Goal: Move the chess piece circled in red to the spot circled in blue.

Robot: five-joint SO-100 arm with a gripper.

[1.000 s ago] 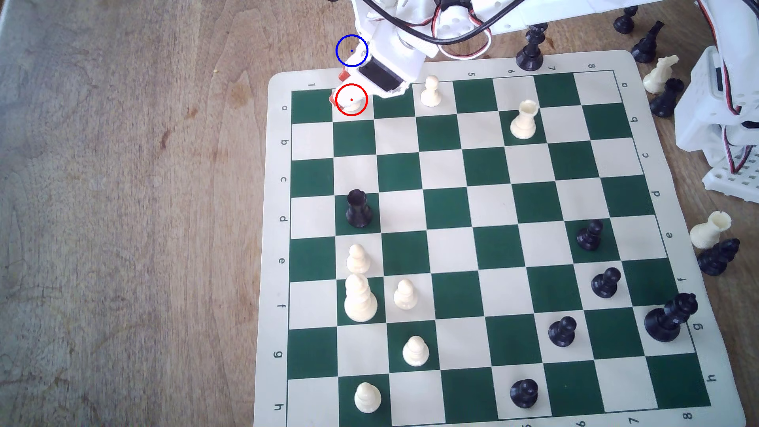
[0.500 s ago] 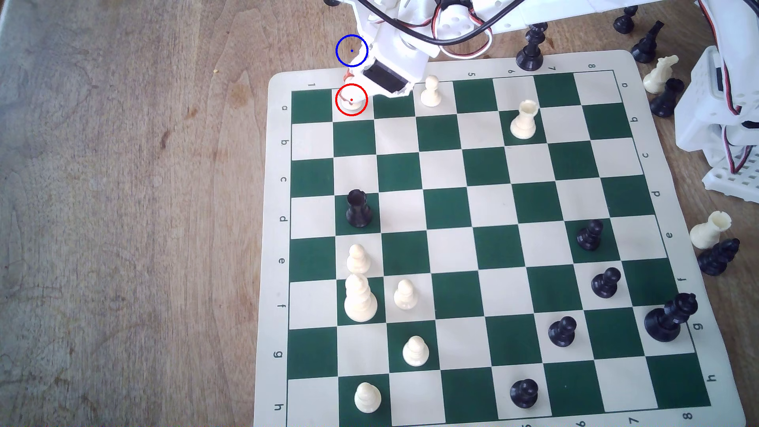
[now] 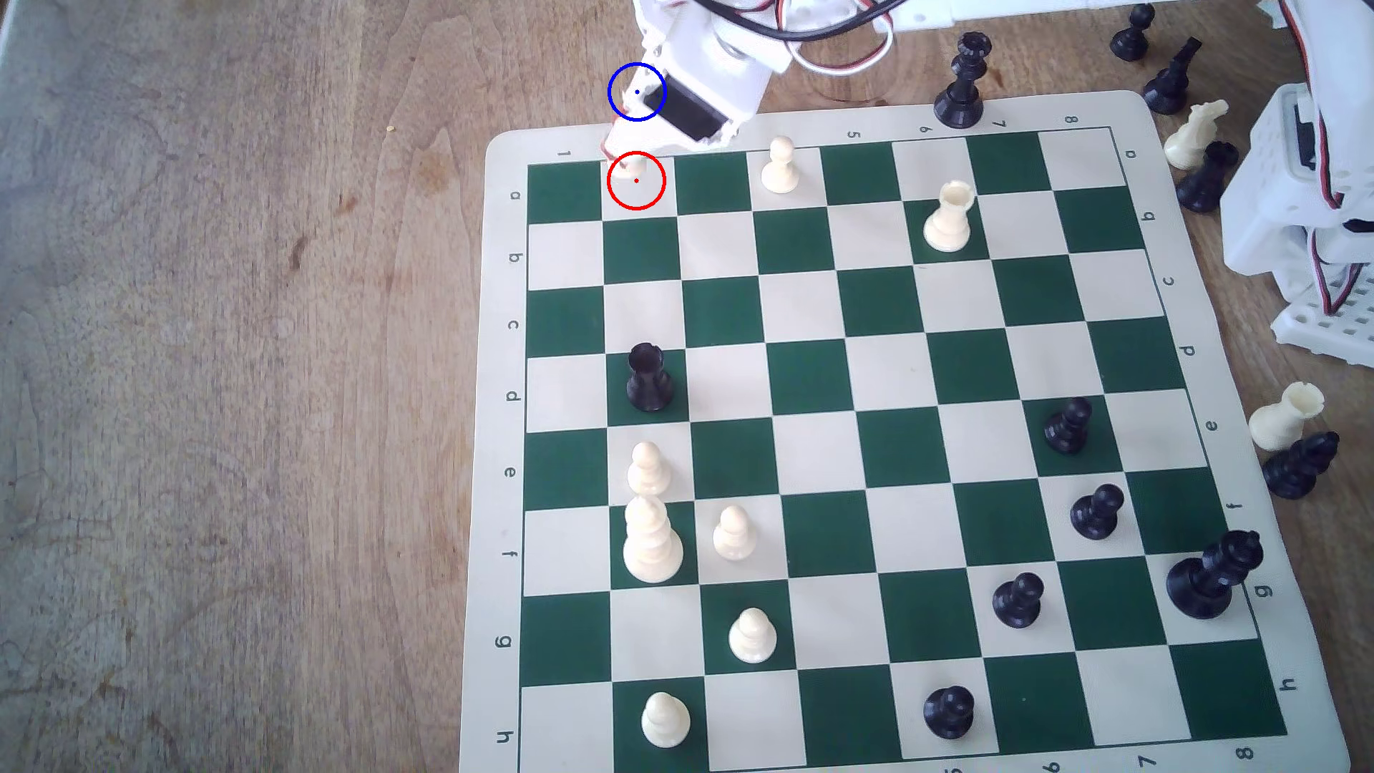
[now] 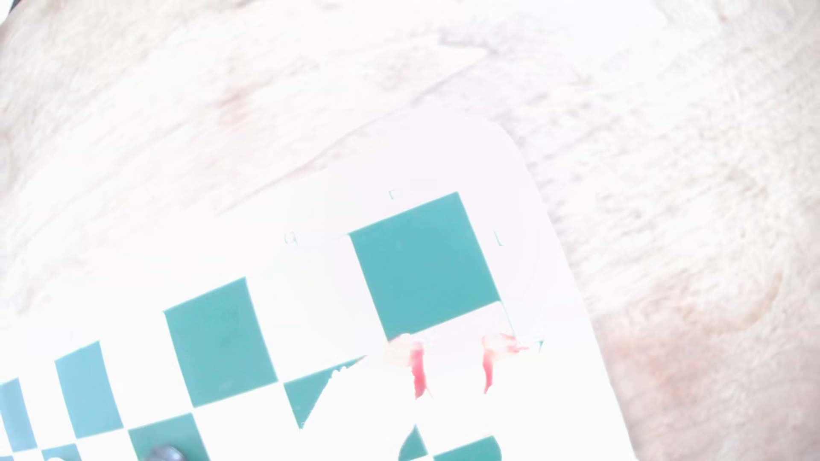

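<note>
The chess piece (image 3: 633, 169), a cream-white pawn, hangs at the upper edge of the red ring, off the middle of its light square. My gripper (image 3: 623, 157) is shut on it, coming down from the far side of the board. The white gripper body covers the right part of the spot (image 3: 621, 95), a blue-ringed patch of bare wood just past the board's far edge. The wrist view is washed out: my gripper (image 4: 452, 357) shows as two red-lined fingers (image 4: 418, 374) over the board's corner, with a white shape held between them.
The chessboard (image 3: 505, 297) has a white pawn (image 3: 780, 167) two squares to the exterior view's right of the red ring, and a white rook (image 3: 948, 218) beyond. A black piece (image 3: 963, 82) stands off the far edge. The arm's base (image 3: 1308, 186) is at right. Open wood (image 3: 260, 297) lies left.
The gripper has pulled back toward the blue ring and risen. The pawn has left the centre of the red ring and moved with it to the ring's upper edge.
</note>
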